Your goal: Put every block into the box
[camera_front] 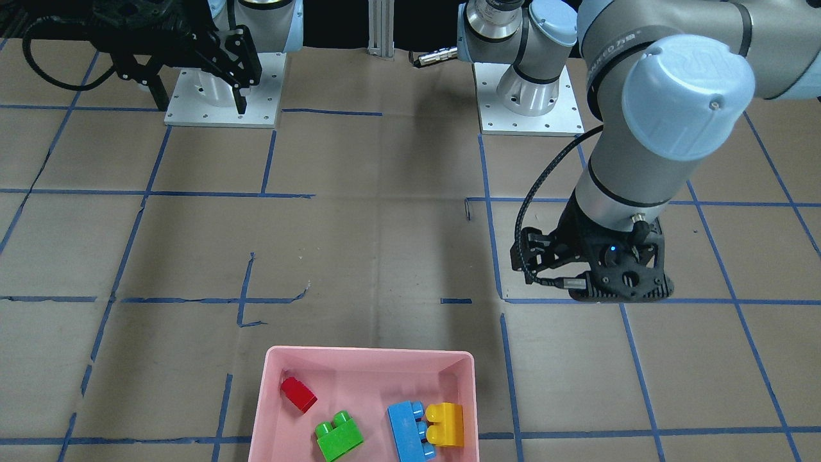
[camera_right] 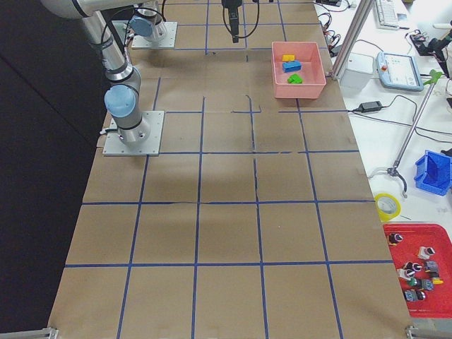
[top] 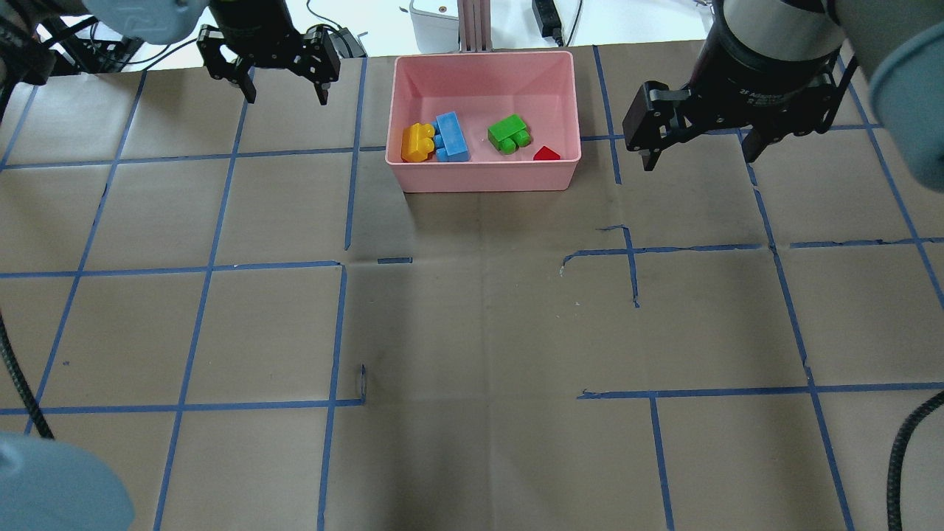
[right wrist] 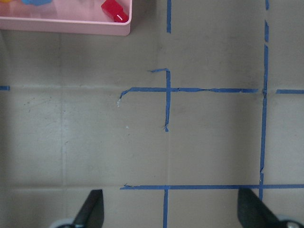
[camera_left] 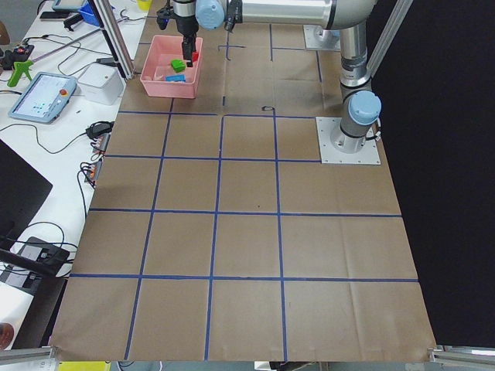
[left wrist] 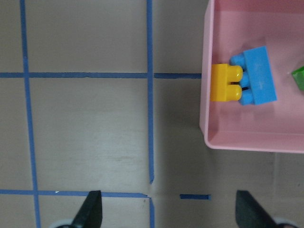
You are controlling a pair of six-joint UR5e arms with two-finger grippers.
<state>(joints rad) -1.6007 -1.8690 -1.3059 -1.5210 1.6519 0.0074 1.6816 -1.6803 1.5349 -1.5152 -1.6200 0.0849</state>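
Overhead: blocks (top: 509, 133) in box (top: 487, 177) (right wrist: red block (right wrist: 114, 10), maybe blue (right wrist: 35, 1))

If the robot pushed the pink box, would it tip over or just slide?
Probably slide: the pink box is low and wide and sits flat on brown paper. It looks like thin plastic holding only four small blocks, so it is likely light. The blocks might shift inside.

Left gripper (top: 286, 94), right gripper (top: 699, 158): jaws wide apart, empty.

The box (camera_front: 369, 351) and blue block (camera_front: 408, 428) are cropped at the front view's bottom edge.
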